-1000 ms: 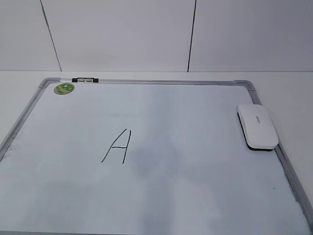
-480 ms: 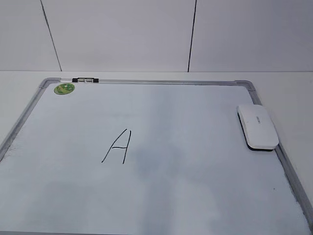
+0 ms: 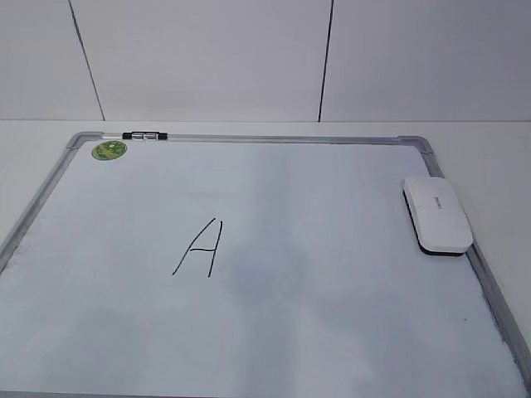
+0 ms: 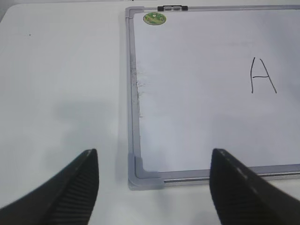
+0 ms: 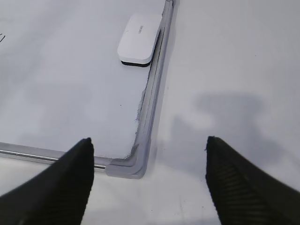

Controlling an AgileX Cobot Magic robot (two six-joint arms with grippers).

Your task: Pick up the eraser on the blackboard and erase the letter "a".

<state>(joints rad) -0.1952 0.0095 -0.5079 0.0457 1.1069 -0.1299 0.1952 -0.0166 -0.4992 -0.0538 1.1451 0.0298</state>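
Observation:
The blackboard (image 3: 249, 138) is a white board with a silver-grey frame, lying flat on the table. The white eraser (image 3: 437, 214) lies on the board against its right frame, and it also shows in the right wrist view (image 5: 139, 37). A tall capital "A" (image 3: 199, 249) is drawn left of centre. No small letter "a" shows in any view. My left gripper (image 4: 153, 154) is open and empty above the board's near left corner (image 4: 132, 93). My right gripper (image 5: 148, 140) is open and empty above the near right corner (image 5: 150, 112). Neither gripper shows in the exterior view.
A round green sticker (image 3: 109, 150) sits at the board's far left corner, with a small black clip (image 3: 143, 135) on the top frame beside it. White table surface surrounds the board. A white panelled wall stands behind.

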